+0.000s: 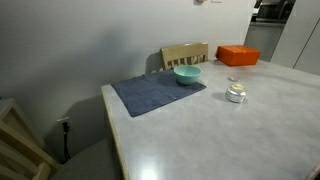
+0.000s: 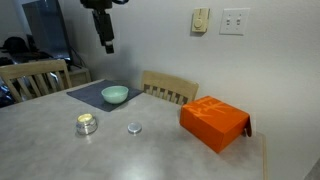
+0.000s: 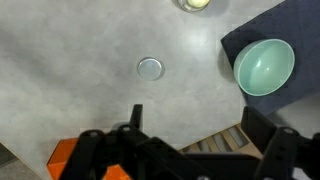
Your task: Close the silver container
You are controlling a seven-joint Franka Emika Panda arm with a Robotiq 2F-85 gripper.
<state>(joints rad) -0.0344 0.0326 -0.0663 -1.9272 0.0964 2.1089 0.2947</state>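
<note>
Claw (image 2: 105, 40) spread wide and empty, high over a loose lid

Hangs well above the table (image 2: 150, 160), fingers (image 3: 136, 118) parted in the wrist view and gripping nothing. Nearest below: small round lid (image 3: 150, 68), flat on the bare tabletop, just ahead of the fingertips and off toward one finger rather than centred in the gap. Farther ahead on much the same line, cut off by the top edge of the wrist view: silver container (image 3: 195, 4), apparently uncovered, near the lid but not touching it. Shown in an exterior view as lid (image 2: 134, 128) and container (image 2: 87, 124) side by side, clearly apart. Off to the other finger's side, teal bowl (image 3: 264, 66) on a dark blue mat (image 3: 300, 25). Back behind the claw, orange box (image 2: 215, 122), well away from the work.

Judged next: descend with a small sideways shift to centre over the lid. Round, so no long axis to match. Then carry forward, away from the box, to reach the container.
</note>
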